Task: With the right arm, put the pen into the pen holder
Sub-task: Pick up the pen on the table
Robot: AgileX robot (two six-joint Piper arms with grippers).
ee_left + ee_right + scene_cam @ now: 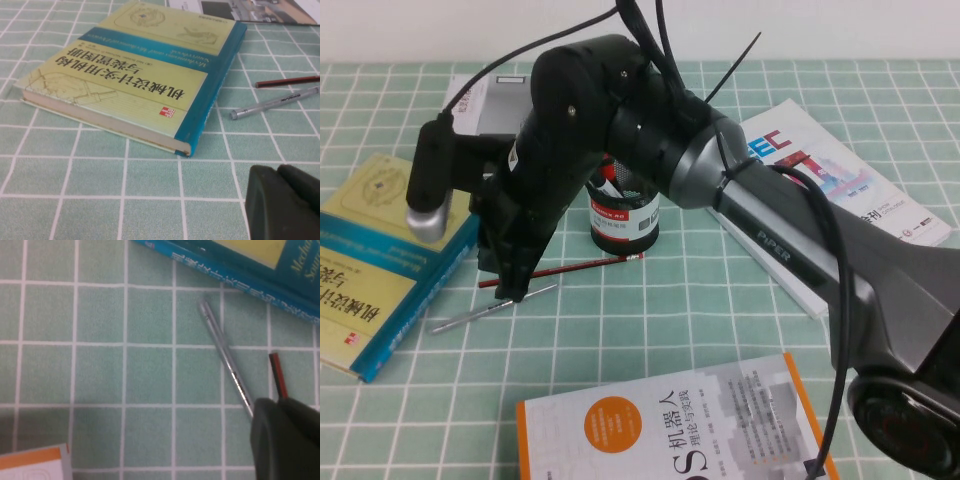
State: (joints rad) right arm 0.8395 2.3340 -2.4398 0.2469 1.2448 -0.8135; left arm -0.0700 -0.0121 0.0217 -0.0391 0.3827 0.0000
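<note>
The silver-grey pen [470, 317] lies flat on the green checked cloth, next to the blue-spined book; it also shows in the right wrist view [225, 357] and the left wrist view [275, 102]. My right gripper [515, 290] reaches across from the right. Its tips are right over the pen's middle, with the fingers [280, 440] pressed together and the pen running under one finger's edge. The black mesh pen holder [625, 215], with a white and red label, stands behind the right arm and is partly hidden. My left gripper [282, 202] is shut and empty, low over the cloth.
A dark red pencil [590, 265] lies beside the pen, just in front of the holder. A yellow and blue book [380, 260] is at the left. An orange and white book [670, 430] is at the front. Magazines [840, 170] lie at the back right and back left.
</note>
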